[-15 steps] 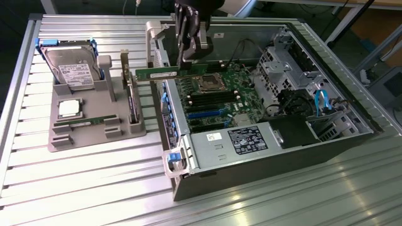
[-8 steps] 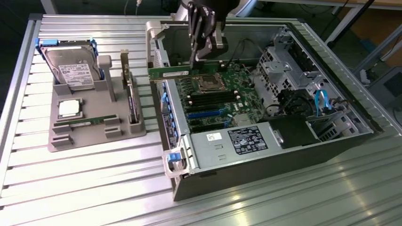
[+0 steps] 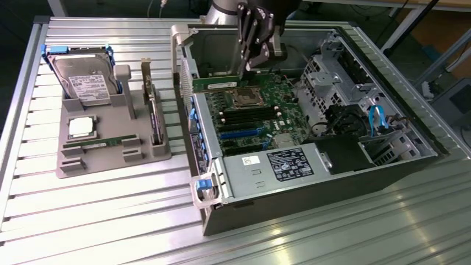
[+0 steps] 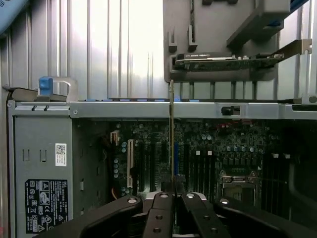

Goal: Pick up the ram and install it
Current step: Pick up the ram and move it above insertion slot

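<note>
While above the motherboard (image 3: 250, 118), ram (image 4: 172, 134) between fingers (image 4: 159, 214)

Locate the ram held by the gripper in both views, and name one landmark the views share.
Exterior view: the ram juts from the gripper toward the exterior view's left, above the motherboard.
Wrist view: the ram is seen edge-on, a thin strip running out from the gripper over the motherboard's slots.
Shared landmark: the processor socket.
</note>
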Tool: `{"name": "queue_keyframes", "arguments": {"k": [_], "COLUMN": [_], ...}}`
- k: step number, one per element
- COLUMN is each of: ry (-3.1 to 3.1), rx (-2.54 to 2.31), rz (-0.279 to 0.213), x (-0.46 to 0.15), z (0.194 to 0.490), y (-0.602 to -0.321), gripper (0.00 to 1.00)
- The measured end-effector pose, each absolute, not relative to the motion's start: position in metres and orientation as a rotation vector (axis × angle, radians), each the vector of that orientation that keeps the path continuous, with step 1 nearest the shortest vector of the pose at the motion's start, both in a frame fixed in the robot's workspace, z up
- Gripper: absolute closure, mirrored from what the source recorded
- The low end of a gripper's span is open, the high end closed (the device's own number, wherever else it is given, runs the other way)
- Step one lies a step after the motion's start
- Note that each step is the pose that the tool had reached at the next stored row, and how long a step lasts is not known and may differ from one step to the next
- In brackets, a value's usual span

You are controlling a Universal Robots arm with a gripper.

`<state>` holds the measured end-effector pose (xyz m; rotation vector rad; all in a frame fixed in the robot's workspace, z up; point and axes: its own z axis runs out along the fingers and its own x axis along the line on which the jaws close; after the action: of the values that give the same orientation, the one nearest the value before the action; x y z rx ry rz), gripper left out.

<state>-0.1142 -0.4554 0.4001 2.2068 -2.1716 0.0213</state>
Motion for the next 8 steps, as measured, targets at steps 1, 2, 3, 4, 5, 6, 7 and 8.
{"name": "queue_keyframes", "arguments": {"k": [1, 2, 3, 4, 5, 6, 7, 8], "ry": [-2.171, -2.171, -2.172, -2.172, -2.171, -2.171, -2.172, -2.171], "rx": [2.207, 2.207, 2.207, 2.207, 2.207, 2.207, 2.207, 2.207], "rz": [0.021, 0.021, 0.021, 0.021, 0.021, 0.021, 0.021, 0.021], "x": [-0.11, -0.106, -0.103, -0.097, -0.092, -0.088, -0.083, -0.079], "z": [0.4, 0.4, 0.4, 0.4, 0.4, 0.4, 0.4, 0.4], "y": [-0.455, -0.455, -0.455, -0.455, -0.455, -0.455, -0.455, -0.455], "gripper": [0.88, 0.88, 0.88, 0.88, 0.88, 0.88, 0.88, 0.88]}}
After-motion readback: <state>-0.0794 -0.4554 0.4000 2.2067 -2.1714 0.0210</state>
